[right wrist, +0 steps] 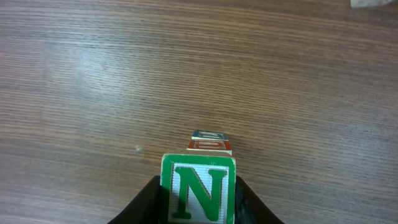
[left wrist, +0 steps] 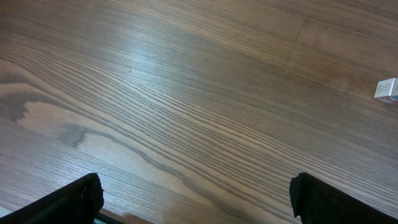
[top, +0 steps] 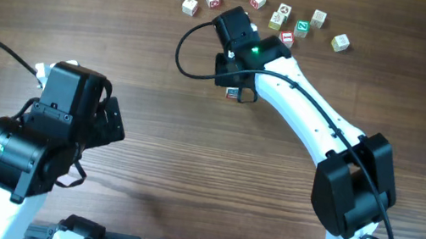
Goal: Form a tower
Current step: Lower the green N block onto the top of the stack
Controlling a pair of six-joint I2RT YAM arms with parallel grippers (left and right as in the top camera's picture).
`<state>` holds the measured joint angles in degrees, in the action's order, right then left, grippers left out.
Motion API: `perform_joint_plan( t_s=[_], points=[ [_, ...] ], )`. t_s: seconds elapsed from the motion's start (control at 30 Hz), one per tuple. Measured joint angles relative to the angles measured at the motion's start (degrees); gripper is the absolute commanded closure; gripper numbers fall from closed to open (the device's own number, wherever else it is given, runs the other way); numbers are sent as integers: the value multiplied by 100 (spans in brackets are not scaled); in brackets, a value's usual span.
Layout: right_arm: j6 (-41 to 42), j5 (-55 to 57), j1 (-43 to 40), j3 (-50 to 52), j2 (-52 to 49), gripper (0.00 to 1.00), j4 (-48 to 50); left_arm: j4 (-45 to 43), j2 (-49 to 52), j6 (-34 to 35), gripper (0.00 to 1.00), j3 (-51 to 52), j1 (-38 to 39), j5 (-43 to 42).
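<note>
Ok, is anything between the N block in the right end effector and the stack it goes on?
Nothing visible. The right end effector holds the N block, and the short stack sits just beyond it with no other block between.

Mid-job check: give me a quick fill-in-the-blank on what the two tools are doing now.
The right tool is shut on a cube showing the letter ____.
That cube's letter is coloured ____.
The left tool is ____, holding nothing.
Missing words: N; green; open.

Green "N" — on white face [right wrist: 199,190].
</note>
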<state>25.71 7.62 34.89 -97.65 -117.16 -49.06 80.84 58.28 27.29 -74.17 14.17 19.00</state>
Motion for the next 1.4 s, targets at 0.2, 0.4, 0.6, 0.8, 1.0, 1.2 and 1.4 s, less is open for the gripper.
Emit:
perform_joint_plan(
  t_s=[0.2,0.4,0.6,0.8,1.0,1.2,1.4],
  points=[
    [219,39,0,87,0,95,20,0,0,0,0,0,0,0],
    [466,61,0,610,116,96,468,0,0,0,0,0,0,0],
    [420,83,0,1145,518,96,988,0,0,0,0,0,0,0],
    [249,74,0,1191,520,96,1080,0,0,0,0,0,0,0],
    [247,31,0,1250,520,96,1143,0,0,0,0,0,0,0],
    [208,11,0,1252,520,96,1158,0,0,0,0,0,0,0],
    [205,-9,0,1346,522,96,1276,0,0,0,0,0,0,0]
  ],
)
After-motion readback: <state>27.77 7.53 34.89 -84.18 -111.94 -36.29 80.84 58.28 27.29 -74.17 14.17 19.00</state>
